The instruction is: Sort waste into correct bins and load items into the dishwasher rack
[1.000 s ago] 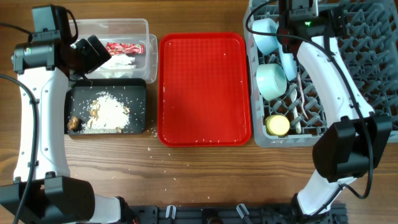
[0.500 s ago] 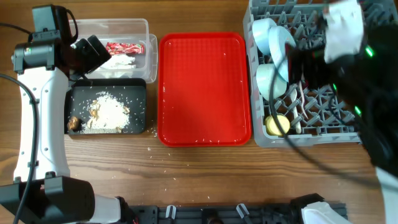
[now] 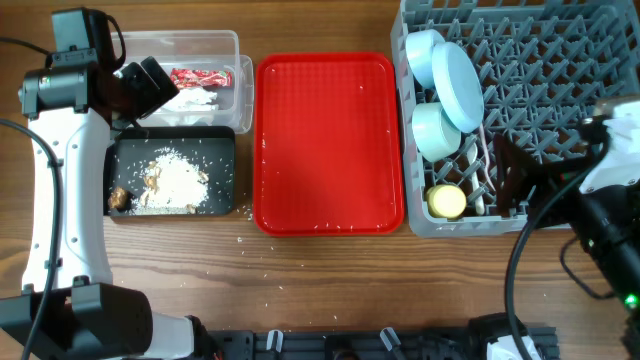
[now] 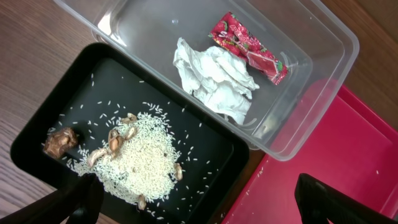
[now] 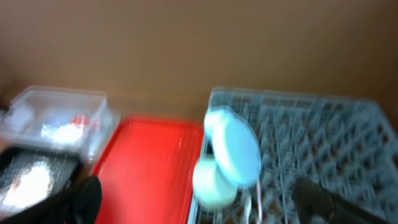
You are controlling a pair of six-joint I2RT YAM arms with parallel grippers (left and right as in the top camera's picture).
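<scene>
Waste (image 3: 178, 180) is lying sorted: rice (image 4: 140, 165) in the black tub (image 4: 208, 140), wrapper (image 4: 247, 45) and tissue (image 4: 211, 78) in the clear tub (image 4: 323, 93), beneath my spread left end effector (image 4: 199, 194). Rack pegs (image 3: 545, 60) are propping the plate (image 3: 462, 85) on edge; right end effector (image 5: 196, 193) is gaping empty.

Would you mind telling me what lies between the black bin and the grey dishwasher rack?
The red tray lies between the black bin and the dishwasher rack, as the overhead view shows.
</scene>
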